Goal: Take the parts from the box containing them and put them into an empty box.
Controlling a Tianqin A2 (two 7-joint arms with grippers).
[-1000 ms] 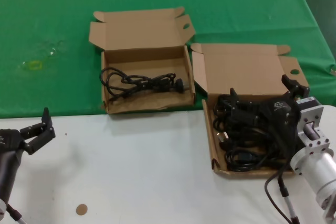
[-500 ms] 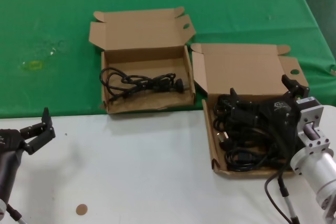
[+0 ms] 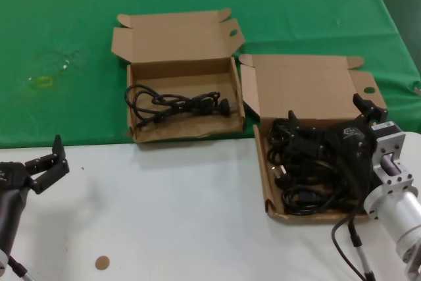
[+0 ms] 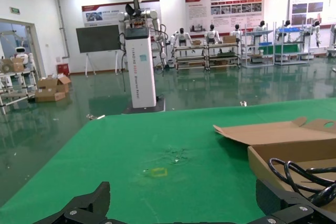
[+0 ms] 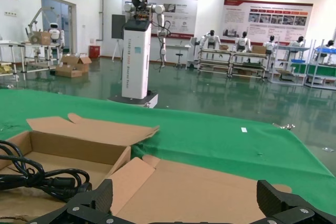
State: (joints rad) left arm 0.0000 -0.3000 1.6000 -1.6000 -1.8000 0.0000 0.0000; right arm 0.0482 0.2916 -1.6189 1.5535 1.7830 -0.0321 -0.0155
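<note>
The box containing the parts (image 3: pixel 309 87) stands open at the right, packed with black cables (image 3: pixel 299 176). My right gripper (image 3: pixel 327 111) is open and hangs just above that pile, holding nothing. In the right wrist view its gripper (image 5: pixel 186 203) faces the box's raised lid (image 5: pixel 210 182). The other box (image 3: pixel 177 34) stands open to its left on the green cloth and holds one coiled black cable (image 3: pixel 177 103). My left gripper (image 3: pixel 52 161) is open and empty at the near left, over the white table. In the left wrist view its gripper (image 4: pixel 184 205) looks out over the green cloth, with that box (image 4: pixel 294 148) off to the right.
The far half of the table has a green cloth (image 3: pixel 66 18) with a small yellow mark (image 3: pixel 43 82). The near half is white (image 3: pixel 171 208), with a small brown disc (image 3: pixel 102 262) near the front edge. The two boxes almost touch.
</note>
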